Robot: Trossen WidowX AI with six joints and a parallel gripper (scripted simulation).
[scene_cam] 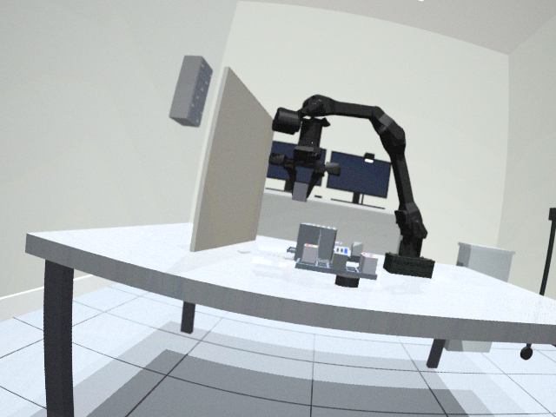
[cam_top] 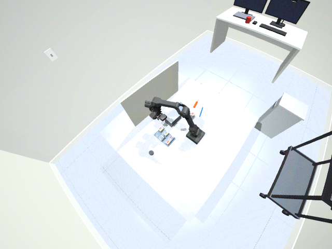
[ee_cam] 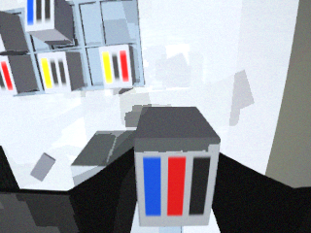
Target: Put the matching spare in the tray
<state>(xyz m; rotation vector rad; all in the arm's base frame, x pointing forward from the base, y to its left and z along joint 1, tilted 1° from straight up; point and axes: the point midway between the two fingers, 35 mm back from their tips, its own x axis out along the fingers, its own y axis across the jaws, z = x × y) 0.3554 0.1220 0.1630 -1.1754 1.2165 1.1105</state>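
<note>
My gripper [cam_top: 158,116] [scene_cam: 300,190] [ee_cam: 170,151] is grasping the spare block [scene_cam: 299,191] [ee_cam: 175,189], above the table [scene_cam: 135,264]. I judge this is the carrying step; next I should find the tray, then lower gently.

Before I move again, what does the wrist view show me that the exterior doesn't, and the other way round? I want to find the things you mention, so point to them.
Wrist only: the code face of the held spare [scene_cam: 299,192] [ee_cam: 177,121], with blue, red and black stripes from left to right in the picture. The exterior shows just a plain grey side.

Exterior only: the arm's base [cam_top: 195,136] [scene_cam: 408,265], the black puck [cam_top: 151,152] [scene_cam: 347,281], and the spare raised well clear of the table.

Both: the tool [cam_top: 158,117] [scene_cam: 300,190] [ee_cam: 170,151] gripping the spare, and the compartmented rack [cam_top: 164,142] [scene_cam: 316,268] [ee_cam: 141,63] with other spares in it.
</note>
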